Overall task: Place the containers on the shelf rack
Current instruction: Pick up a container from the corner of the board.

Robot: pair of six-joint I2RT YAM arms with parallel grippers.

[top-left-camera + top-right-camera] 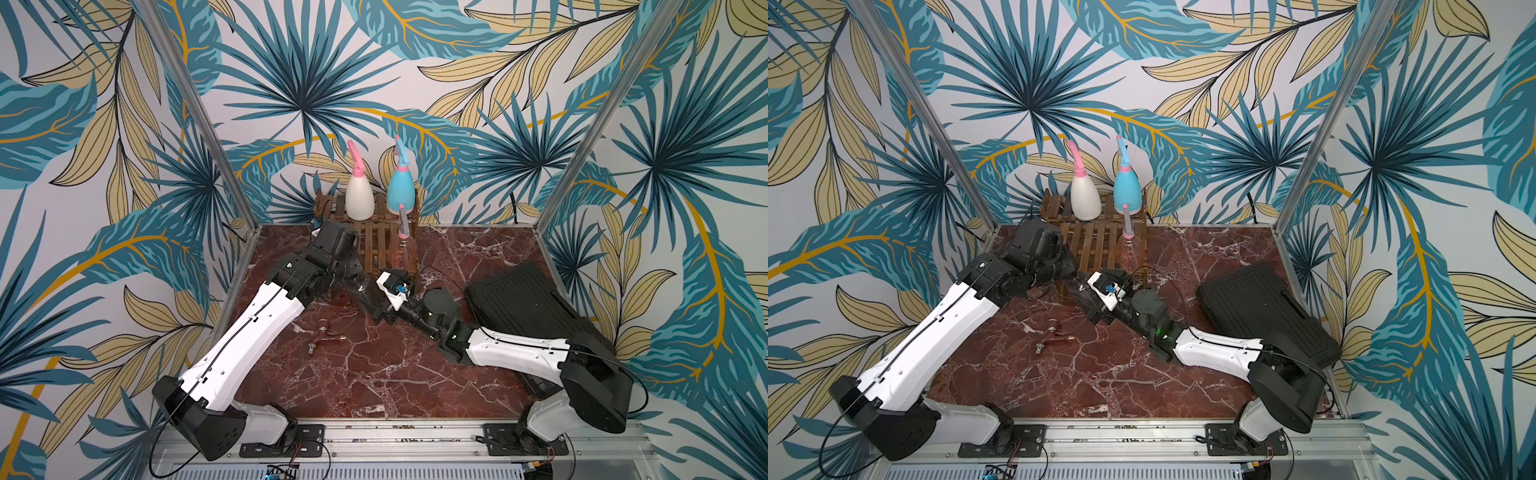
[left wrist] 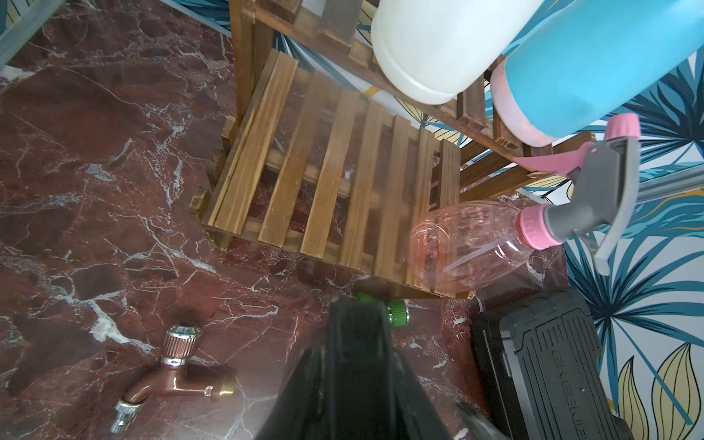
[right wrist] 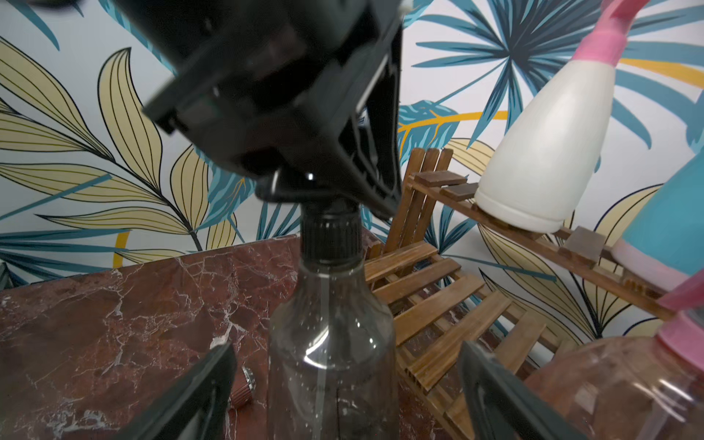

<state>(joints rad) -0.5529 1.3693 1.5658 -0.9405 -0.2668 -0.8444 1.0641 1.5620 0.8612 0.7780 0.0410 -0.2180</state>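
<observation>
The clear bottle [image 3: 331,343] hangs upright above the bench [image 3: 114,324], just off the near left corner of the shelf rack [image 3: 438,301]. The left claw [image 1: 353,276] is clamped on its black trigger head, and the right claw [image 3: 343,384] is spread either side of the body. It looks empty, thin and slick, so probably light and easily dented. The stiff neck offers the surer hold.

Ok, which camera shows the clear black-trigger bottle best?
Right wrist: the clear bottle fills mid-frame, neck, black collar and body sharp, between the fingers of the open right pincer. In both top views the arms hide most of it. The left wrist view shows only a blurred black mass, possibly its spray head.
</observation>
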